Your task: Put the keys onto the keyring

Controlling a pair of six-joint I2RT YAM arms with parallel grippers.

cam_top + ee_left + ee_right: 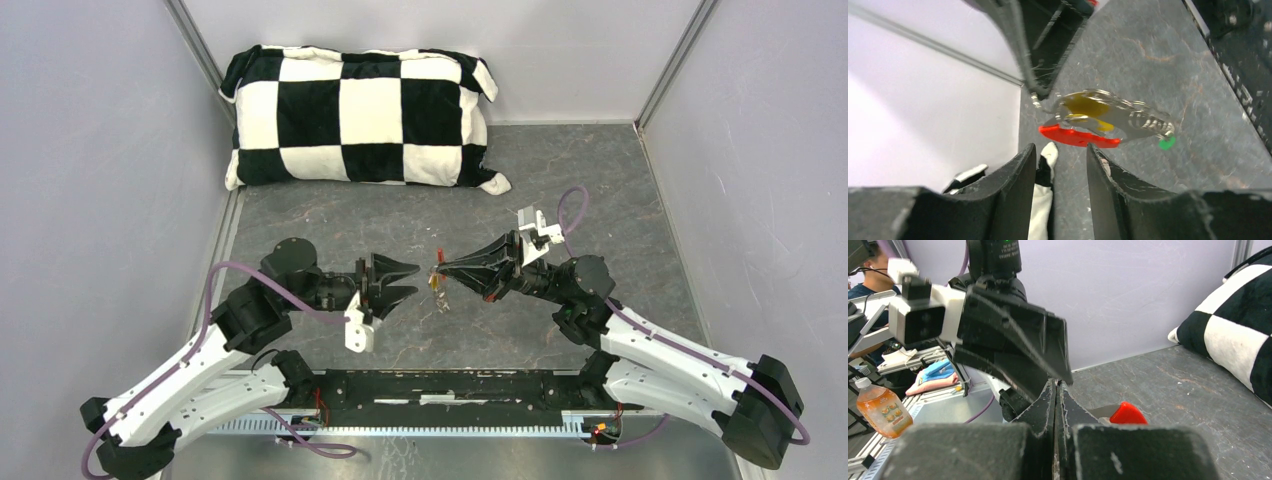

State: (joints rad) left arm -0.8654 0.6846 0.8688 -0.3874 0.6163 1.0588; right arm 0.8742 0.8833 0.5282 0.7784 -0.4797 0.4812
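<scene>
While R tool [438, 267] grips keyring [1078, 137], pillow [360, 118] behind.

Top view: bright, even, diffuse from above; faint soft shadows on dark grey mottled tabletop [330, 215] beside black-and-white checkered pillow [360, 118]; sharp throughout, slight bowing at edges. Left wrist: thin grey metal keyring [1143, 120] smeared, specular glare on links; yellow-headed key [1085, 105] and green-headed key [1166, 143] soft; left gripper [1062, 150] fingers [1008, 195] defocused; pale wall [923, 125] near blown out. Right wrist: right gripper [1056, 385] blurred up close, background crisper
</scene>
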